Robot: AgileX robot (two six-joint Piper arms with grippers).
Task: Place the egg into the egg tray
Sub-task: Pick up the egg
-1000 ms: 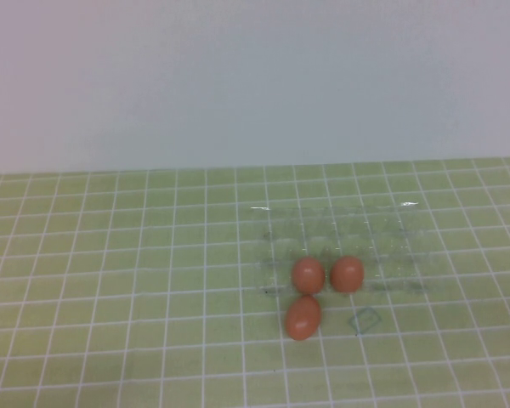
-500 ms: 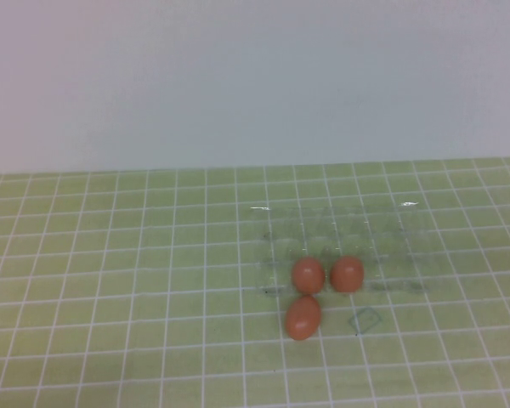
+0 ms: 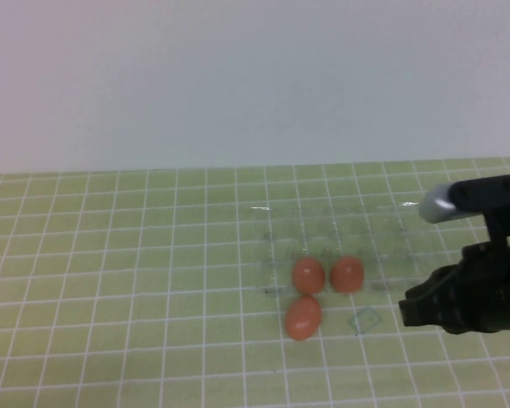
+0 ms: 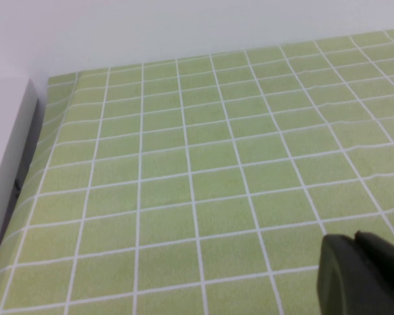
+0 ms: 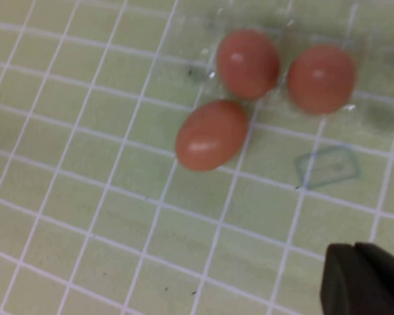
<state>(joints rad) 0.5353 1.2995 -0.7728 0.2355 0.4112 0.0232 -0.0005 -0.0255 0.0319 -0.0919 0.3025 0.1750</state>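
Observation:
Three orange-brown eggs show in the high view. Two of them (image 3: 308, 274) (image 3: 347, 274) sit in the near row of the clear egg tray (image 3: 340, 223). The third egg (image 3: 303, 317) lies on the mat just in front of the tray. My right gripper (image 3: 408, 310) is shut and empty, low at the right, well right of the loose egg. In the right wrist view the loose egg (image 5: 212, 134) lies apart from the gripper (image 5: 354, 249), with the two tray eggs (image 5: 247, 62) (image 5: 322, 77) beyond it. My left gripper (image 4: 356, 237) is shut and empty over bare mat, seen only in the left wrist view.
A green mat with a white grid (image 3: 110, 280) covers the table. A tiny clear square outline (image 3: 365, 320) lies on the mat between the loose egg and my right gripper. A white wall stands behind. The table's edge (image 4: 26, 170) shows in the left wrist view.
My right arm has come into the high view from the right edge. The eggs and the tray have not moved.

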